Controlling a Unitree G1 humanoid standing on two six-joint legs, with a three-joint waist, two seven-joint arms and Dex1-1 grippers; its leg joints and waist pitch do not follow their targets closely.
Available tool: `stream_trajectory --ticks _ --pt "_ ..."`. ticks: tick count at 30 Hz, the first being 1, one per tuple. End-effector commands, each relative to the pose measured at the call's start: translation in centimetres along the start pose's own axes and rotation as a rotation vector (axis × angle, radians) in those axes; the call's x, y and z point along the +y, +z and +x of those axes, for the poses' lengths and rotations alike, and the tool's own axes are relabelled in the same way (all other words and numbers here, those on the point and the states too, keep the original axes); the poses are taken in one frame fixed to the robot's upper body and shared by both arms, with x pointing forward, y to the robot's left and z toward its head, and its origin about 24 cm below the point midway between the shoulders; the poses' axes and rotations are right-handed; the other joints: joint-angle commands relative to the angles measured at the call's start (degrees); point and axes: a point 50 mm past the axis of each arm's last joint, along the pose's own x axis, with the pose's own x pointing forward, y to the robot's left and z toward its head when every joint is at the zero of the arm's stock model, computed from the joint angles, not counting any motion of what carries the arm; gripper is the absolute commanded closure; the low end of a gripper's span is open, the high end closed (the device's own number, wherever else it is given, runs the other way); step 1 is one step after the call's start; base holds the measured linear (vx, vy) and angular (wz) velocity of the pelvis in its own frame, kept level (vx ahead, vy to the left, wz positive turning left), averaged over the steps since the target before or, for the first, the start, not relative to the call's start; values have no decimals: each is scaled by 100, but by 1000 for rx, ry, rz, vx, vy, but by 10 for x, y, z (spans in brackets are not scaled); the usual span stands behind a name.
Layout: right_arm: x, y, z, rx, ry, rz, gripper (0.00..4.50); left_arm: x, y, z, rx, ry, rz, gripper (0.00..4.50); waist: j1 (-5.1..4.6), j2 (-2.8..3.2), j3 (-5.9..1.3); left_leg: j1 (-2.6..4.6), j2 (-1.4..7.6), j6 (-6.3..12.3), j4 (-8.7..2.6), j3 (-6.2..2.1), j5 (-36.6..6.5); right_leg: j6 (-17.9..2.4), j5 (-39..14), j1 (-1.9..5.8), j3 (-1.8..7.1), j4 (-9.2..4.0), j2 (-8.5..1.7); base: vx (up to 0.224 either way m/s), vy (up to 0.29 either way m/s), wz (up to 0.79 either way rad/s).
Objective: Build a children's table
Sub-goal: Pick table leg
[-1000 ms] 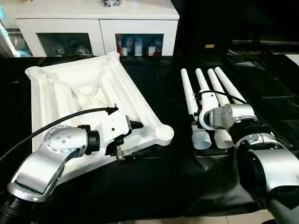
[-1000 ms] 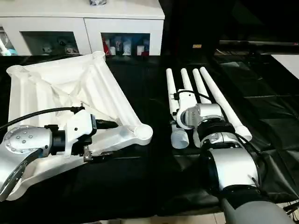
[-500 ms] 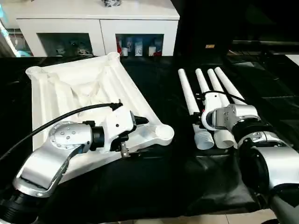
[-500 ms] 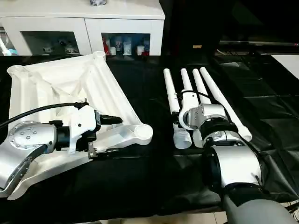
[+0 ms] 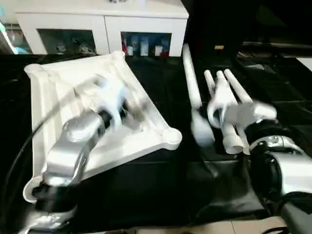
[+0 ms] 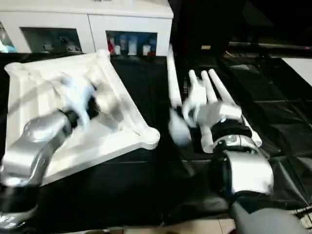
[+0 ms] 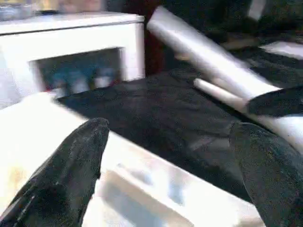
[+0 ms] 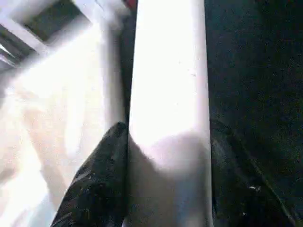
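The right claw (image 8: 165,189) has its two black fingers (image 8: 102,184) closed against both sides of one long white tapered plastic tube leg (image 5: 194,97), holding it raised and tilted above the black-sheeted tabletop (image 5: 161,195), just beside the three other white legs (image 5: 229,105) lying side by side. The left claw (image 7: 170,156) hangs wide open and empty over the small white plastic table top (image 5: 58,102), which lies ribbed underside up on the tabletop's left half, in front of a white glass-door cabinet (image 5: 102,24).
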Motion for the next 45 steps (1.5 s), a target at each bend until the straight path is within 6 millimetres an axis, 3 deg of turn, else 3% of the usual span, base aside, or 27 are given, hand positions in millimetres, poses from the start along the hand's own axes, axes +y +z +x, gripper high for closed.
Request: stream_trajectory --ticks 1,4,7,8,9,10,11,12,13,15,16,17,19,20,22,25,27,28,30,33,36,38,45 --pt "9 3 -6 -63 72 -42 266 0 1 3 22 29 -14 0 65 -13 -488 121 288 613 -285 -39 453 -1512 1236 357 264 -268 -434 0 0 0" --pt "20 0 -15 -102 180 -56 266 -5 8 4 -49 -3 -49 0 114 -20 -472 125 309 481 -315 -53 235 -1501 881 356 270 -297 -458 0 0 0" --pt "42 -5 -27 -185 351 -206 266 -9 29 5 -165 -63 -208 0 165 -13 -458 119 309 310 -327 -57 3 -1436 697 356 272 -317 -469 0 0 0" --pt "47 -6 -30 -208 385 -245 266 -10 33 6 -174 -84 -252 0 159 23 -445 122 309 252 -351 -76 -125 -1411 508 344 266 -336 -472 0 0 0" --pt "48 -6 -31 -212 391 -251 266 -10 33 6 -175 -88 -259 0 153 1 -432 118 298 205 -355 -60 -198 -1371 403 341 271 -357 -467 0 0 0" --pt "61 -9 -37 -271 471 -313 266 -16 43 6 -207 -190 -390 0 165 201 -424 132 304 57 -358 -91 -420 -1354 186 314 277 -352 -488 0 0 0" --pt "66 -10 -41 -290 495 -345 266 -19 47 6 -222 -244 -445 0 144 79 -413 139 297 -25 -365 -63 -585 -1325 138 310 286 -411 -464 0 0 0" --pt "67 -11 -41 -292 497 -348 266 -20 47 6 -223 -249 -450 0 144 79 -413 139 297 -25 -365 -63 -585 -1325 138 310 286 -411 -464 0 0 0" --pt "69 -12 -44 -300 506 -365 266 -22 49 6 -225 -279 -482 0 125 116 -414 119 285 -71 -391 -89 -609 -1280 75 331 274 -407 -445 0 0 0" --pt "80 -18 -53 -305 547 -440 266 -34 54 10 -224 -390 -582 0 140 103 -407 142 279 -90 -381 -74 -691 -1226 -60 317 289 -439 -441 0 0 0" --pt "83 -20 -55 -302 559 -457 266 -37 56 11 -232 -418 -612 0 125 120 -396 120 276 -86 -397 -90 -744 -1202 -147 328 291 -443 -440 0 0 0" --pt "84 -20 -55 -300 560 -460 266 -38 56 11 -235 -425 -623 0 110 102 -403 108 272 -83 -404 -97 -808 -1139 -315 340 282 -468 -440 0 0 0" --pt "87 -27 -55 -278 567 -508 266 -43 60 12 -255 -485 -695 0 101 176 -388 105 262 -136 -405 -105 -925 -1094 -506 323 289 -498 -442 0 0 0" --pt "90 -31 -56 -268 573 -540 266 -47 61 12 -254 -512 -716 0 81 140 -387 100 260 -162 -411 -108 -992 -1053 -595 335 287 -516 -434 0 0 0" --pt "91 -32 -56 -267 576 -547 266 -48 61 13 -251 -519 -720 0 61 133 -383 92 259 -155 -414 -111 -1007 -1022 -636 326 288 -522 -429 0 0 0" --pt "95 -39 -57 -263 584 -575 266 -51 56 15 -193 -499 -703 0 34 77 -384 78 266 -83 -413 -117 -891 -916 -694 336 291 -517 -436 0 0 0" --pt "96 -40 -56 -257 567 -599 266 -51 52 18 -154 -463 -685 28 15 68 -384 70 269 -48 -410 -116 -810 -895 -688 327 290 -516 -434 0 0 0" --pt "96 -41 -54 -255 561 -598 266 -51 49 19 -127 -445 -671 34 5 10 -384 77 262 -24 -402 -102 -797 -864 -722 322 294 -530 -428 0 0 0" --pt "96 -42 -50 -252 542 -601 266 -50 46 21 -93 -420 -679 40 18 30 -382 76 264 -19 -400 -104 -738 -859 -720 315 297 -513 -437 0 0 0" --pt "94 -43 -47 -249 518 -610 266 -47 42 22 -60 -386 -681 75 20 2 -390 74 262 -5 -397 -100 -650 -871 -580 321 293 -504 -436 0 0 0" --pt "94 -43 -45 -255 496 -620 266 -43 43 19 -70 -386 -669 85 26 52 -400 82 265 15 -390 -100 -532 -936 -332 309 288 -470 -433 0 0 0" --pt "93 -43 -44 -257 487 -627 266 -42 44 19 -75 -383 -667 106 28 47 -402 84 266 28 -387 -94 -505 -978 -193 315 287 -467 -431 0 0 0" --pt "91 -44 -43 -251 465 -654 266 -42 44 19 -78 -386 -675 169 22 67 -394 83 265 -20 -396 -98 -636 -980 -290 326 293 -480 -435 0 0 0"
